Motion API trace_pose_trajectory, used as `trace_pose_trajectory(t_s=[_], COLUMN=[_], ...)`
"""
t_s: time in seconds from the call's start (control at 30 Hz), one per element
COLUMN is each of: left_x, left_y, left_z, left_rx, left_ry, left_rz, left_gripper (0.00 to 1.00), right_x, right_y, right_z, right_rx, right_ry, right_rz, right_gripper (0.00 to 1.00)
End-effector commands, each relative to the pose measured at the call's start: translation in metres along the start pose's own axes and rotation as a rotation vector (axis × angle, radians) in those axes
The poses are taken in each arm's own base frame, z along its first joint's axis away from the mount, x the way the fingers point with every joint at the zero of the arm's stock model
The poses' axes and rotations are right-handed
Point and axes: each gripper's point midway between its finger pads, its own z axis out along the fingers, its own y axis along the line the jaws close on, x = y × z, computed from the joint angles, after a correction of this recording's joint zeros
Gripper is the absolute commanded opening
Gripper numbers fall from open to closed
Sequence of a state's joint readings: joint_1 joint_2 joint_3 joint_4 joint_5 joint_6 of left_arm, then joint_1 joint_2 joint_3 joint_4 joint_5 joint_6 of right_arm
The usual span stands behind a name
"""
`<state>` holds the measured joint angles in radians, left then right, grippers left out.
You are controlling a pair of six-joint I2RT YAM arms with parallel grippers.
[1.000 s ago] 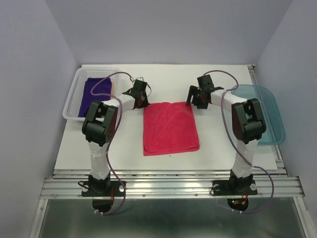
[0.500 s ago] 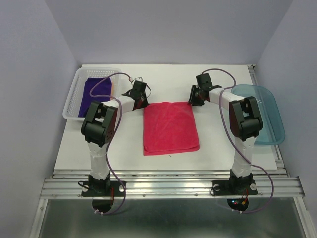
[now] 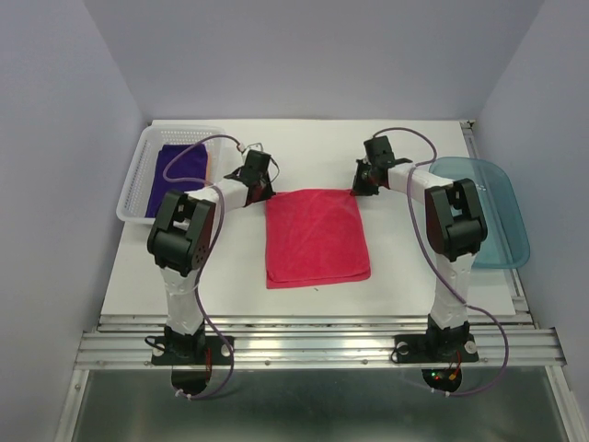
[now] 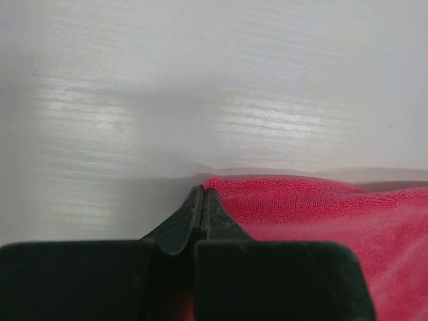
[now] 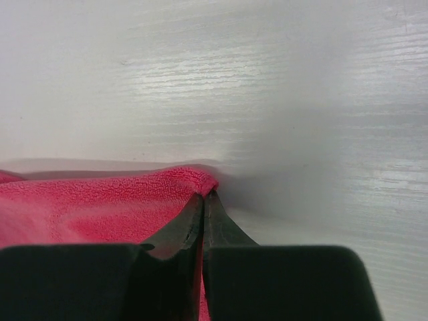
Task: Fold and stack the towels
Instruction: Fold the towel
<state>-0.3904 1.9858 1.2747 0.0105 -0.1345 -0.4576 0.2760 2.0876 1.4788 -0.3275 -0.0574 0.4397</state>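
A pink-red towel lies flat on the white table, folded into a rectangle. My left gripper is down at its far left corner and my right gripper at its far right corner. In the left wrist view the jaws are pressed together at the towel's corner, red showing between them. In the right wrist view the gripper is shut on the towel's raised corner. A dark purple towel lies in the basket.
A clear plastic basket stands at the far left, close to the left arm's elbow. A teal translucent tub sits at the right edge beside the right arm. The cell's walls close in the back and sides.
Both grippers have shut on the far corners of the pink-red towel. The right gripper moved slightly down onto its corner. The towel has stayed flat.
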Motion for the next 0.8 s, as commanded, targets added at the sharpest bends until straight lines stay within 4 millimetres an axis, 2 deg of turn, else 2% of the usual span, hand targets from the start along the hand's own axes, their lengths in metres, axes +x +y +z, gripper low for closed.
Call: trace_pose_trajectory(t_s=[0.0,0.1,0.13,0.17,0.27,0.47,0.5,0.53,0.6,0.7,0.77], left_x=[-0.039,-0.042,-0.036,-0.041,-0.036,-0.022,-0.025,-0.016,-0.018,0.000,0.014], left_y=[-0.001,-0.002,-0.001,-0.004,-0.008,-0.003,-0.005,-0.002,-0.007,-0.017,-0.017], left_z=[-0.035,-0.048,-0.050,-0.057,-0.064,-0.078,-0.087,-0.088,-0.101,-0.113,-0.117], left_rx=[0.015,0.041,0.051,0.071,0.113,0.130,0.144,0.145,0.187,0.242,0.251], left_ry=[-0.117,-0.143,-0.132,-0.153,-0.152,-0.148,-0.168,-0.155,-0.184,-0.176,-0.163], left_rz=[-0.026,-0.026,-0.026,-0.029,-0.029,-0.042,-0.047,-0.043,-0.047,-0.035,-0.044], left_gripper=[0.00,0.00,0.00,0.00,0.00,0.00,0.00,0.00,0.00,0.00,0.00], right_x=[-0.036,-0.039,-0.040,-0.037,-0.034,-0.022,-0.020,-0.015,-0.006,0.009,0.020], right_y=[0.013,0.014,0.015,0.017,0.024,0.020,0.020,0.019,0.020,0.019,0.020], right_z=[-0.027,-0.040,-0.042,-0.047,-0.055,-0.069,-0.071,-0.076,-0.080,-0.092,-0.102], right_rx=[-0.038,-0.041,-0.048,-0.066,-0.114,-0.123,-0.125,-0.133,-0.151,-0.185,-0.214], right_ry=[-0.118,-0.151,-0.159,-0.160,-0.162,-0.167,-0.166,-0.165,-0.155,-0.151,-0.151], right_rz=[-0.049,-0.047,-0.043,-0.042,-0.050,-0.039,-0.036,-0.034,-0.027,-0.013,-0.007], right_gripper=[0.01,0.01,0.01,0.01,0.01,0.01,0.01,0.01,0.01,0.01,0.01])
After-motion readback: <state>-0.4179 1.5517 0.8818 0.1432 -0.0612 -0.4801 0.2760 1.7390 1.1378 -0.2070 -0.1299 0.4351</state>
